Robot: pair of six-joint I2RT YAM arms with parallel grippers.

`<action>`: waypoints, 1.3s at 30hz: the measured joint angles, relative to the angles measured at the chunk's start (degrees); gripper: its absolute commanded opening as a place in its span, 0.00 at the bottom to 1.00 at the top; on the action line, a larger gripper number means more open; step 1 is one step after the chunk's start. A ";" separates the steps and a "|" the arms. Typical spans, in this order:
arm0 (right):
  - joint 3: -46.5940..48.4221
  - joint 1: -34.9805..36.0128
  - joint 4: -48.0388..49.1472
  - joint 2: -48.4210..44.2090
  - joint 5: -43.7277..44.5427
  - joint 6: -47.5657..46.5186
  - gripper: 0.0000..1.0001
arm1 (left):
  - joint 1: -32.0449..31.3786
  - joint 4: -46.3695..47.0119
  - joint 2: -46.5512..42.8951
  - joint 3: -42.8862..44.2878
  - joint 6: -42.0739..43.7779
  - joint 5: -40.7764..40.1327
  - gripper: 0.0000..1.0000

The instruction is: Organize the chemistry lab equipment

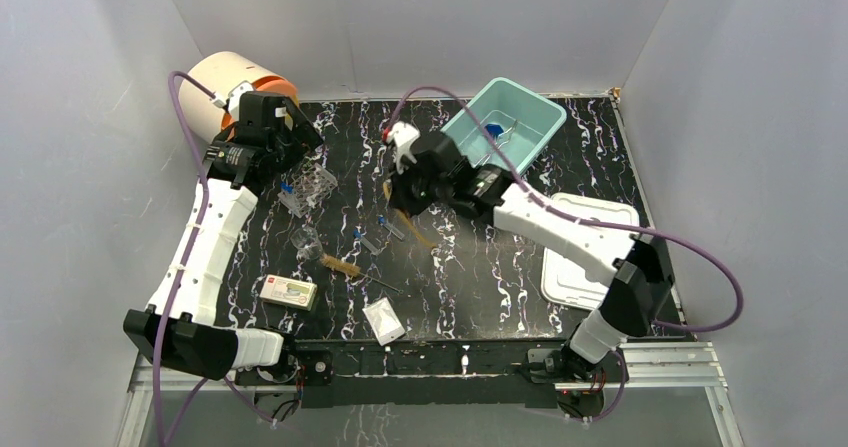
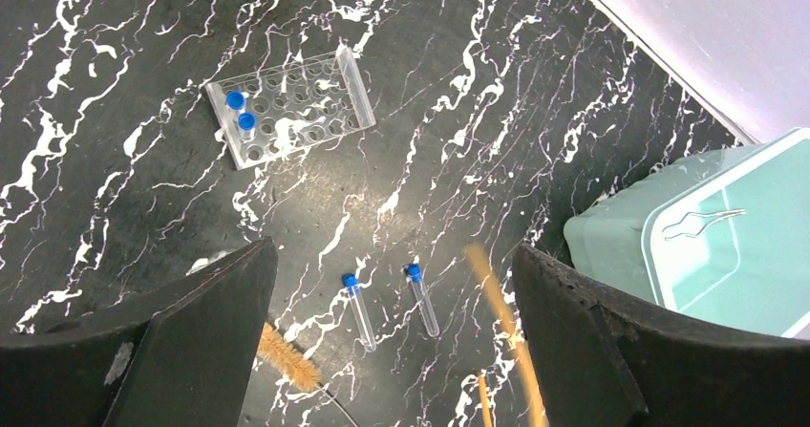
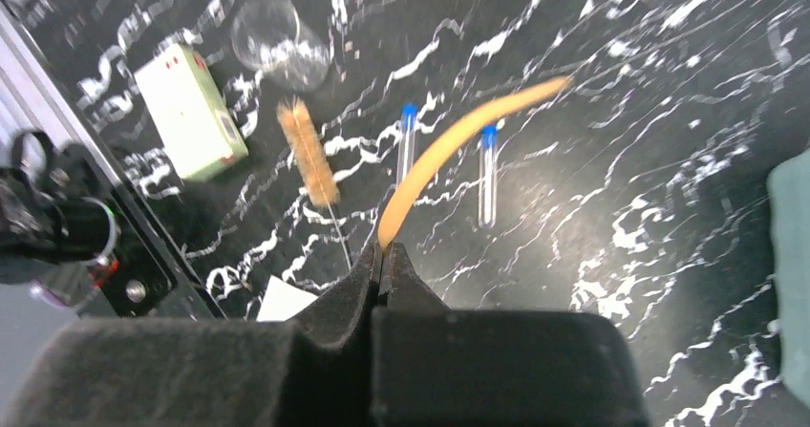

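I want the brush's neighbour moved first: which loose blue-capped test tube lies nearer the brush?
The test tube lying next to the brush; the other loose tube lies on its far side, towards the teal tub.

A robot test cell: white walls (image 1: 85, 117) box in a black marbled table (image 1: 480, 277), with two arms (image 1: 210, 247) mounted at the bottom edge by a metal rail (image 1: 665, 363). A tube rack (image 1: 311, 184) and capped tubes (image 2: 361, 314) lie centre-left.

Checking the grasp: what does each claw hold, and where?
The right claw is shut on the tan rubber tube; which part cannot be told. The left claw holds nothing.
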 measured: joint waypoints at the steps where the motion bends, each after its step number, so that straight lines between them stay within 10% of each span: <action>1: 0.57 -0.90 0.02 -0.81 -0.55 0.15 0.00 | 0.00 0.17 0.00 0.00 0.11 0.28 0.93; 22: 22.51 -24.09 2.12 -2.97 11.47 -3.93 0.00 | 0.00 2.78 0.00 -1.51 0.72 6.73 0.93; 39: 12.55 -35.04 7.54 5.57 12.46 7.19 0.00 | 0.00 3.48 0.00 -2.51 0.72 8.11 0.93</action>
